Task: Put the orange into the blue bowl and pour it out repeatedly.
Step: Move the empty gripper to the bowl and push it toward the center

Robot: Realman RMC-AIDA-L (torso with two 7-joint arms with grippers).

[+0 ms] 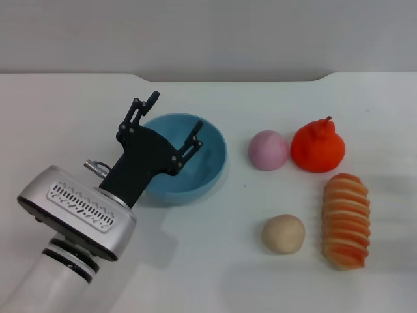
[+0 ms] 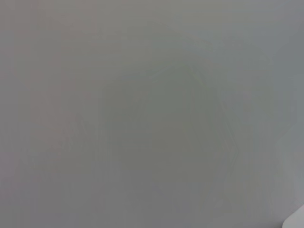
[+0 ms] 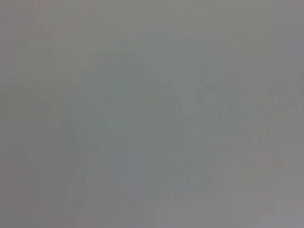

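Head view: left gripper (image 1: 174,122) above the blue bowl (image 1: 212,171), fingers spread apart, one fingertip near the far rim on the left, the other over the hollow, nothing between them. Bowl apparently empty, as far as visible behind the black claw. Orange (image 1: 317,148) on the white table (image 1: 215,261), well apart from the bowl on the right side, touching or just beside a pink ball (image 1: 268,150). Nearer the robot, a beige ball (image 1: 283,234) and a striped loaf (image 1: 346,220). Right arm not visible here.

Probably the stage between a pour and the next pick: fruit out, bowl at rest. Next move, by judgement: withdrawal of the left gripper, up and away from the bowl, without going to the orange.

Orange matte, roundish, with small pointed top; likely a little slippery on its curve. Bowl smooth, deep, plain light blue. Loaf long, ribbed in orange and cream.

Left wrist view: only a flat grey field, nothing recognisable.

Right wrist view: same, grey and featureless; state of the right gripper impossible to tell.
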